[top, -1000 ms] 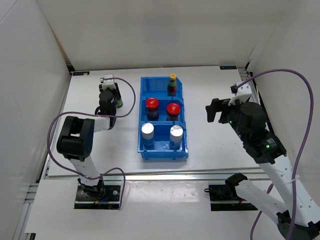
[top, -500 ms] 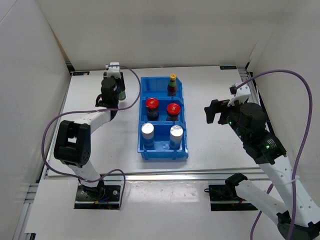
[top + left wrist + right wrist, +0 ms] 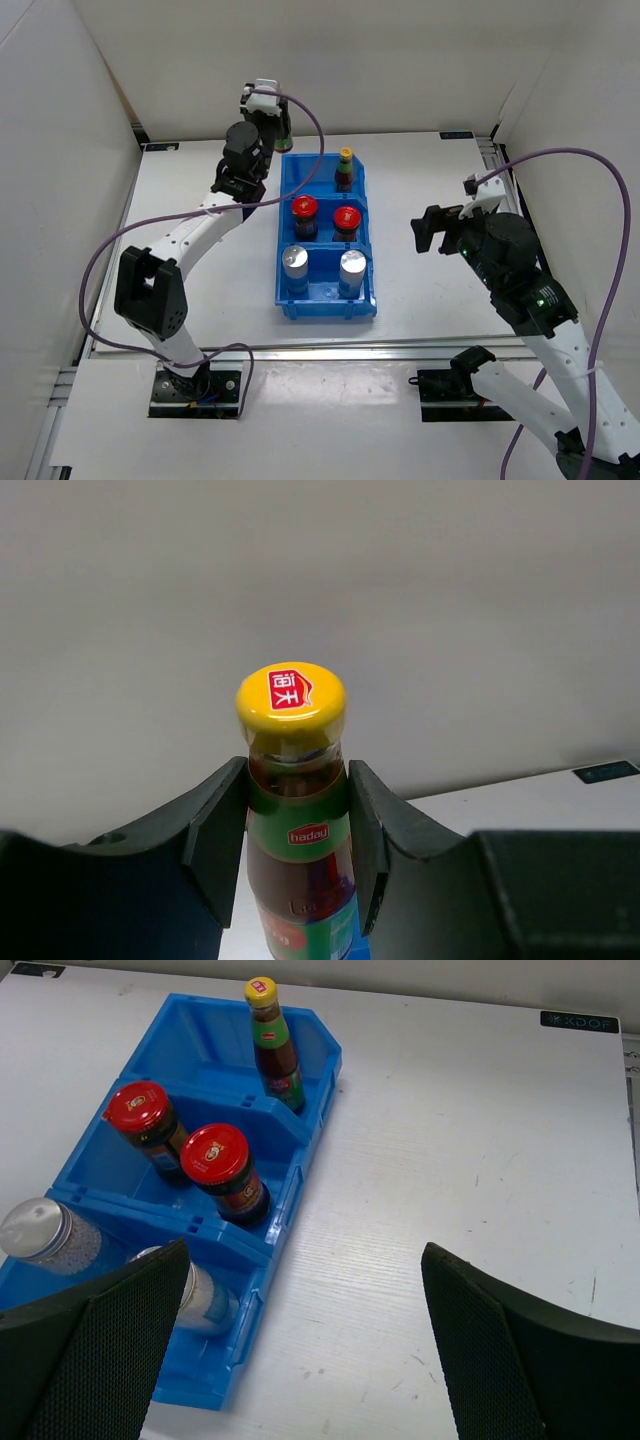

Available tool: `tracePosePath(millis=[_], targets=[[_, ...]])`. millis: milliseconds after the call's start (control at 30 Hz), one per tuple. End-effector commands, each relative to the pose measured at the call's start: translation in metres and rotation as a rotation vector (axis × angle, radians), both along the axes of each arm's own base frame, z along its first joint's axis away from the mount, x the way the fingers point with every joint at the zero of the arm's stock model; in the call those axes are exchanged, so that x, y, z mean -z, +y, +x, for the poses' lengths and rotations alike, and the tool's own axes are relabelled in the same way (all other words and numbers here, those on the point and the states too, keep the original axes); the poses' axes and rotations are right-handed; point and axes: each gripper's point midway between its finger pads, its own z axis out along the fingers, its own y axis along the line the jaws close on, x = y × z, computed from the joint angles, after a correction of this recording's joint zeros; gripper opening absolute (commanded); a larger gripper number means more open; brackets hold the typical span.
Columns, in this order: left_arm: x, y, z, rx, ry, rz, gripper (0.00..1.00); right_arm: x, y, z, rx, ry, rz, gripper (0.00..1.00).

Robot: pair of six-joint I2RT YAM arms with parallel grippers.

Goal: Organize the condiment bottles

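My left gripper (image 3: 275, 118) is shut on a slim brown-green bottle with a yellow cap (image 3: 293, 810) and holds it in the air above the far left corner of the blue bin (image 3: 283, 225). The fingers (image 3: 222, 830) press its neck from both sides. A second slim bottle (image 3: 344, 168) stands in the bin's far compartment. Two dark jars with red lids (image 3: 304, 212) (image 3: 347, 220) stand in the middle compartment. Two shakers with silver caps (image 3: 295, 265) (image 3: 352, 268) stand in the near compartment. My right gripper (image 3: 430, 228) is open and empty, right of the bin.
White walls enclose the table on the left, back and right. A metal rail (image 3: 320, 347) runs along the near edge. The right wrist view shows bare white table (image 3: 470, 1180) right of the bin (image 3: 300, 1175). Purple cables loop from both arms.
My left gripper has lifted the slim bottle off the table left of the bin and carried it back and to the right, up over the bin's far left corner. The right arm has barely moved.
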Motion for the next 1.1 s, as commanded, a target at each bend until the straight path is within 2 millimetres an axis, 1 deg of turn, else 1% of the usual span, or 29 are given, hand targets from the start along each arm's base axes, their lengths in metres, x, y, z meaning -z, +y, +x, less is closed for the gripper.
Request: tracePosePath(millis=[0, 33, 67, 100, 133, 167, 200, 233, 267, 300, 333, 367, 433, 467, 533, 567, 600, 667, 700, 800, 900, 933, 967, 1000, 1033, 1067], targets=[[-0.043, -0.012, -0.005, 0.022, -0.105, -0.058, 0.11, -0.003, -0.004, -0.003, 0.009, -0.014, -0.001, 1.0], [-0.041, -0.022, -0.006, 0.044, -0.104, -0.054, 0.11, -0.003, -0.005, -0.005, 0.009, -0.012, -0.001, 1.0], [-0.029, -0.031, -0.001, 0.057, -0.081, -0.056, 0.11, -0.003, -0.007, -0.005, 0.018, -0.013, -0.003, 1.0], [-0.018, -0.033, 0.002, 0.06, -0.06, -0.055, 0.11, 0.0, -0.008, -0.006, 0.016, -0.008, -0.019, 1.0], [-0.012, -0.035, 0.005, 0.06, -0.05, -0.05, 0.11, -0.002, -0.008, -0.007, 0.016, -0.008, -0.019, 1.0], [0.005, -0.038, 0.01, 0.063, -0.018, -0.046, 0.11, -0.007, -0.009, -0.007, 0.016, -0.017, -0.013, 1.0], [0.016, -0.04, 0.012, 0.066, 0.004, -0.05, 0.11, -0.006, -0.01, -0.01, 0.016, -0.012, -0.016, 1.0], [0.019, -0.041, 0.014, 0.066, 0.004, -0.05, 0.11, -0.01, -0.011, -0.011, 0.016, -0.021, -0.011, 1.0], [0.032, -0.043, 0.015, 0.074, 0.015, -0.041, 0.11, -0.015, -0.013, -0.015, 0.016, -0.031, -0.005, 1.0], [0.045, -0.045, 0.018, 0.074, 0.038, -0.03, 0.11, -0.016, -0.015, -0.014, 0.025, -0.032, -0.006, 1.0], [0.046, -0.045, 0.018, 0.077, 0.035, -0.043, 0.11, -0.018, -0.016, -0.017, 0.025, -0.043, 0.0, 1.0], [0.053, -0.047, 0.021, 0.076, 0.041, -0.04, 0.11, -0.019, -0.018, -0.019, 0.025, -0.044, 0.001, 1.0], [0.076, -0.05, 0.025, 0.082, 0.082, -0.05, 0.11, -0.023, -0.018, -0.02, 0.025, -0.052, 0.005, 1.0], [0.076, -0.05, 0.025, 0.082, 0.082, -0.05, 0.11, -0.023, -0.018, -0.02, 0.025, -0.052, 0.005, 1.0], [0.101, -0.054, 0.029, 0.085, 0.122, -0.055, 0.11, -0.022, -0.017, -0.019, 0.025, -0.043, 0.0, 1.0], [0.101, -0.054, 0.029, 0.085, 0.122, -0.055, 0.11, -0.02, -0.016, -0.017, 0.025, -0.035, -0.005, 1.0], [0.112, -0.055, 0.03, 0.086, 0.138, -0.057, 0.11, -0.02, -0.016, -0.017, 0.028, -0.031, 0.006, 1.0], [0.123, -0.055, 0.031, 0.085, 0.152, -0.05, 0.16, -0.02, -0.014, -0.018, 0.019, -0.03, 0.008, 1.0], [0.123, -0.055, 0.031, 0.085, 0.152, -0.05, 0.19, -0.018, -0.011, -0.017, 0.009, -0.018, 0.014, 1.0], [0.137, -0.055, 0.031, 0.084, 0.172, -0.04, 0.22, -0.018, -0.011, -0.017, 0.009, -0.018, 0.014, 1.0], [0.133, -0.053, 0.027, 0.085, 0.153, -0.049, 0.44, -0.018, -0.011, -0.017, 0.009, -0.018, 0.014, 1.0], [0.126, -0.052, 0.026, 0.086, 0.142, -0.055, 0.53, -0.018, -0.011, -0.017, 0.011, -0.015, 0.023, 1.0], [0.131, -0.052, 0.025, 0.083, 0.15, -0.041, 0.72, -0.016, -0.009, -0.015, 0.011, -0.007, 0.018, 1.0], [0.123, -0.051, 0.023, 0.084, 0.132, -0.05, 0.79, -0.016, -0.009, -0.015, 0.011, -0.007, 0.018, 1.0], [0.121, -0.049, 0.021, 0.083, 0.129, -0.042, 0.89, -0.016, -0.009, -0.016, 0.013, -0.003, 0.028, 1.0], [0.121, -0.049, 0.021, 0.083, 0.129, -0.042, 0.95, -0.016, -0.009, -0.016, 0.013, -0.003, 0.028, 1.0]])
